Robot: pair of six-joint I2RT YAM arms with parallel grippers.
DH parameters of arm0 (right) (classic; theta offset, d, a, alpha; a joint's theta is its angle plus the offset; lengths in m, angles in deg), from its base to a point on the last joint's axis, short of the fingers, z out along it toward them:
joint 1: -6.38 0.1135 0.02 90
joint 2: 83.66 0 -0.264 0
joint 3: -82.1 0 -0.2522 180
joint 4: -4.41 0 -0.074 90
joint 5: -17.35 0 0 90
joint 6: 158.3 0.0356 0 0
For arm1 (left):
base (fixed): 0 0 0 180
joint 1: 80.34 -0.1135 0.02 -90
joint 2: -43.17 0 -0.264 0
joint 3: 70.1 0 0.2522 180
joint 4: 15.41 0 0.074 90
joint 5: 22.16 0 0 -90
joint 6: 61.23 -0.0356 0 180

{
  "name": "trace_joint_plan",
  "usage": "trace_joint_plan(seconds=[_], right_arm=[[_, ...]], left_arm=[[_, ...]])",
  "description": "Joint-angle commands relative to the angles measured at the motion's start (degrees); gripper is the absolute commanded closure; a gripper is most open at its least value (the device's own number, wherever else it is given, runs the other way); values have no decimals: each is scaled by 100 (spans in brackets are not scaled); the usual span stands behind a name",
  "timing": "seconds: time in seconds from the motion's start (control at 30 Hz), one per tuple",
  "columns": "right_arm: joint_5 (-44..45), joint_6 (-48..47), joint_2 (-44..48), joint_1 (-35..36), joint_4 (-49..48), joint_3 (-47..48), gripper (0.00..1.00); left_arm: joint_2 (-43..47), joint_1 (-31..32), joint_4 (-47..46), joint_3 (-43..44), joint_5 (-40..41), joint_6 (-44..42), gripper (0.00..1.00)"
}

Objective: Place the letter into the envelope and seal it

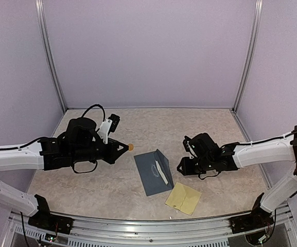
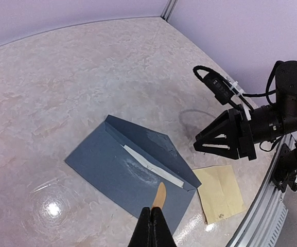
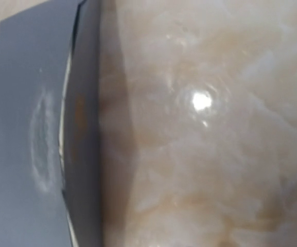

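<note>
Overhead, we see the envelope point(image 1: 149, 177) lying flat near the middle of the table point(image 1: 86, 190). Its triangular flap is lifted along its right side. The left gripper point(image 1: 124, 147) hangs to the left of it and a little farther back, apart from the paper. It is clenched on 1 round brown sticker point(image 1: 131, 146), which juts from the fingertips toward the envelope's far left corner.

The left wrist view shows what the overhead one does not. The sticker appears edge-on between the pressed tips, above the envelope's body. A white strip point(image 2: 153, 165) runs along the fold under the open flap, and we cannot tell whether it is the letter.

The right gripper point(image 2: 201, 144) points at the flap from the right, near it but seemingly not touching. We cannot tell from any view how wide its jaws stand. Its own wrist view is a blurred close-up of the slate-blue body with a pale scuffed oval, the flap and bare table, with no fingers in it.

The tan sheet point(image 1: 183, 198) lies just beside the envelope's near right corner, close to the near rail point(image 1: 148, 225). Bare tabletop stretches left of the envelope, and beyond it to the far wall.
</note>
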Motion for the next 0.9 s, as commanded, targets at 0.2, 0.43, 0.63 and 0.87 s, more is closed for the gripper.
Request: trace_joint_plan(seconds=[0.2, 0.43, 0.63, 0.87], right_arm=[[-655, -329, -870, -236, -1027, 323, 75], [-1070, -557, -1133, -229, -1331, 543, 77], [-1290, -621, -1286, -211, -1454, 652, 81], [-1504, -831, -1734, -66, -1261, 1006, 89]], left_arm=[[-450, -142, -657, -199, -86, 40, 100], [-574, -294, -824, -372, -189, 104, 100], [-650, -326, -909, -475, -368, 196, 100], [-709, -322, -970, -484, -455, 236, 100]])
